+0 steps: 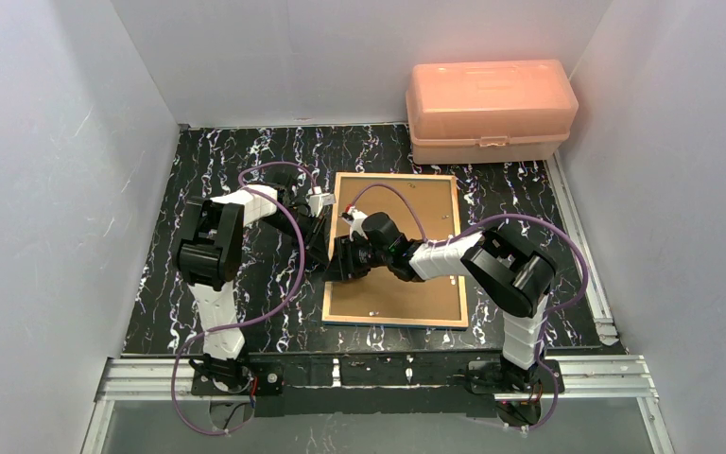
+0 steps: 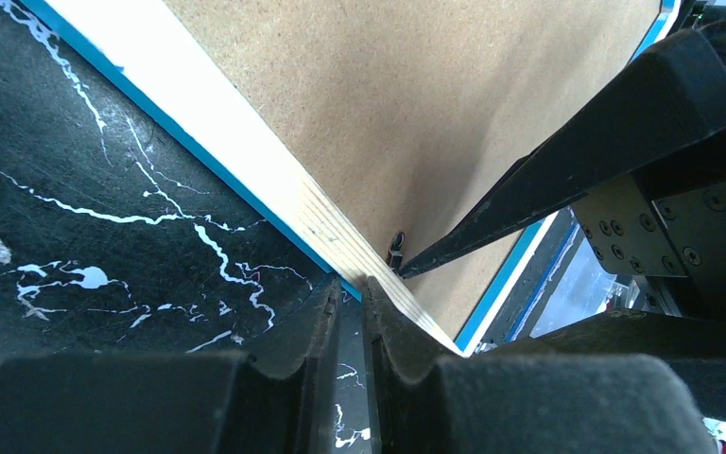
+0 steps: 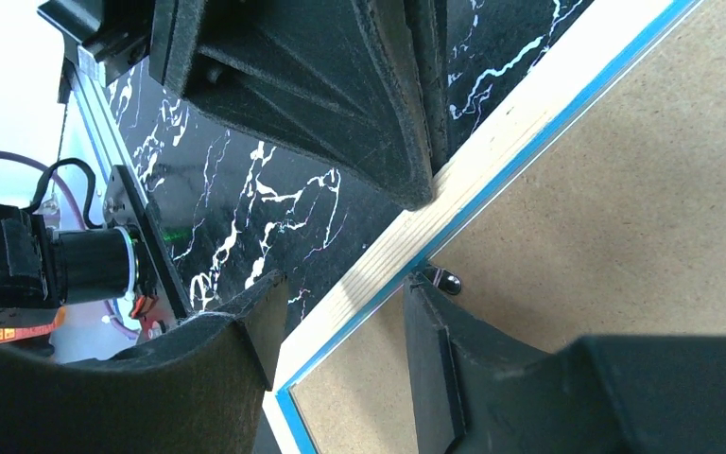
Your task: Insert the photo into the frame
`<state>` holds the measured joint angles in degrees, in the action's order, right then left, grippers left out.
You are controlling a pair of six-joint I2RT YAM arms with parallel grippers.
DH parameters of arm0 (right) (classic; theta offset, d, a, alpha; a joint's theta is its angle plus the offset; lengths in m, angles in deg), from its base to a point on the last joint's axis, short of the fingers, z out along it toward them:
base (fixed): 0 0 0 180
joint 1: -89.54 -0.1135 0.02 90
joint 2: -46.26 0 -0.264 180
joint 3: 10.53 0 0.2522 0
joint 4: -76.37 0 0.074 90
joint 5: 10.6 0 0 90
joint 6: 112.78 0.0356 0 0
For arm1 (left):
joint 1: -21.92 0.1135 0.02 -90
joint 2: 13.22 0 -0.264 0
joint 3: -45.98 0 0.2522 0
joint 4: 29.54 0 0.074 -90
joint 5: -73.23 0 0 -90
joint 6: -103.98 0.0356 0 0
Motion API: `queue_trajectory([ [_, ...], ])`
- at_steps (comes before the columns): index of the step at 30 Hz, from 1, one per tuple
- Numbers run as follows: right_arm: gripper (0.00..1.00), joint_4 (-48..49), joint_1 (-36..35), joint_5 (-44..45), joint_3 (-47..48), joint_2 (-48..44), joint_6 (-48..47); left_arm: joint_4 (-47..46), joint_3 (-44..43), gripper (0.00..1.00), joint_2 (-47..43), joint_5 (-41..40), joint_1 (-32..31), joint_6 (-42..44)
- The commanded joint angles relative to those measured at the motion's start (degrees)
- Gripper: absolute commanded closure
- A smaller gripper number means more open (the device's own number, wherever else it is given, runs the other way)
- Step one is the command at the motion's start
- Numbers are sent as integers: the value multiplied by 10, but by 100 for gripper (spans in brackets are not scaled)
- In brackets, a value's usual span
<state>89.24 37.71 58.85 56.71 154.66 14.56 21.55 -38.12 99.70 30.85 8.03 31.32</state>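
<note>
The frame lies face down on the black marbled table, its light wood back edge and thin blue border up. A plain brown backing board fills it. The photo is hidden. My left gripper is shut, with only a slit between its fingers, and its tips rest at the outer left edge of the frame. My right gripper is open and straddles that same edge. One of its fingers hangs over the table. The other stands on the board beside a small black tab.
A pink plastic box stands at the back right, just beyond the frame. White walls close in the left, back and right sides. A metal rail runs along the near edge by the arm bases. Both arms crowd the frame's left side.
</note>
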Motion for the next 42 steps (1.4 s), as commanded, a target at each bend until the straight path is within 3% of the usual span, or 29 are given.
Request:
queue_trajectory([
  [1, 44, 20, -2, 20, 9, 6, -9, 10, -6, 89, -3, 2, -7, 10],
  [16, 45, 76, -3, 22, -2, 1, -5, 22, -12, 90, -4, 8, -7, 14],
  [24, 41, 86, 0, -5, 10, -63, -4, 63, -41, 91, -18, 10, 0, 38],
  [29, 32, 2, 22, 9, 18, -151, -34, 117, -78, 90, -34, 13, 22, 75],
  [34, 12, -137, 93, 100, -5, -250, -75, 141, -72, 90, -47, -35, 26, 152],
  [42, 5, -287, 271, 183, -89, -354, -81, 93, -5, 90, -77, -110, 14, 228],
])
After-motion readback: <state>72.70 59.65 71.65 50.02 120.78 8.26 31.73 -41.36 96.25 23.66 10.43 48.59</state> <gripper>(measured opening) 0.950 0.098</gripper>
